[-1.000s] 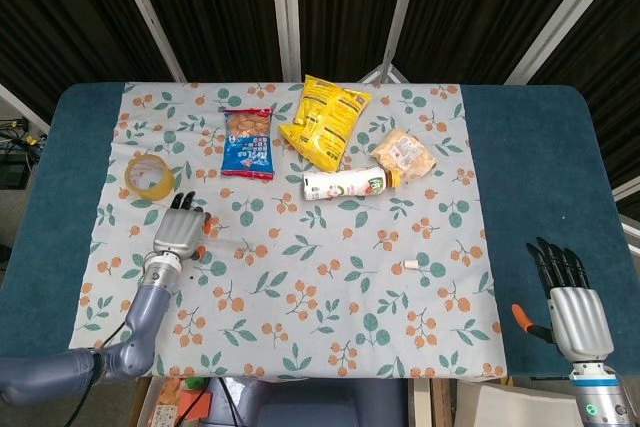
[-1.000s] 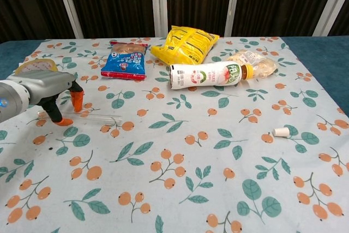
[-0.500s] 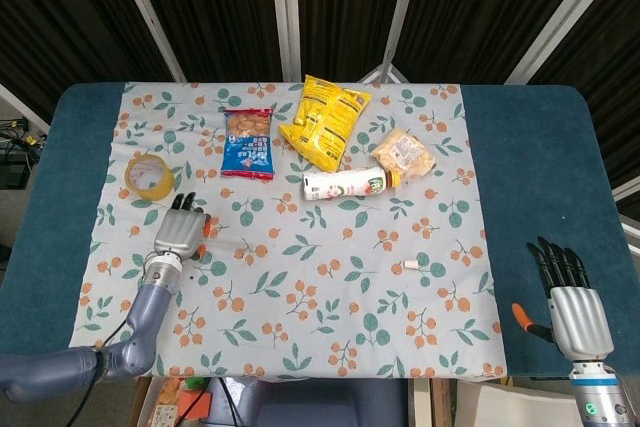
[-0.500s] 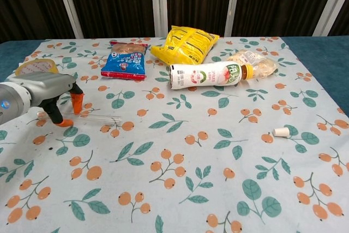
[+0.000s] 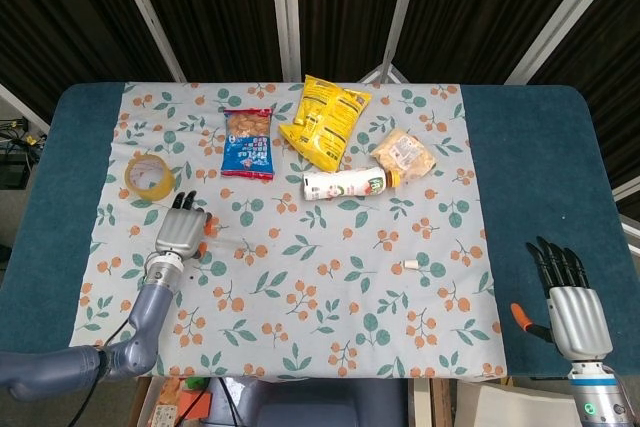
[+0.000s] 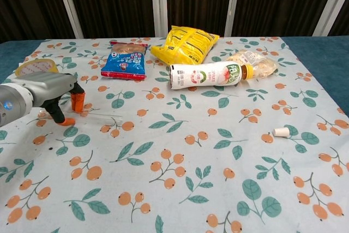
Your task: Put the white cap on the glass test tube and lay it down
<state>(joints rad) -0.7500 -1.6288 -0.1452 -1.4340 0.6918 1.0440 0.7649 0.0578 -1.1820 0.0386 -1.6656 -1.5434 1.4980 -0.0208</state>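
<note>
Head view looks steeply down on the whole table [image 5: 540,147]; chest view faces it low, nearer, sharing the floral cloth [image 6: 180,151].

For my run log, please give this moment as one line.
left hand: fingers around glass test tube, lying on cloth | white cap: apart, untouched | right hand: open, idle | capping: not yet done

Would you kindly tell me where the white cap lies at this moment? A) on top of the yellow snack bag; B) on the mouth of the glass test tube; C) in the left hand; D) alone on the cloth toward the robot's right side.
D: the white cap lies by itself on the floral cloth, far from the glass test tube beside the left hand.
</note>
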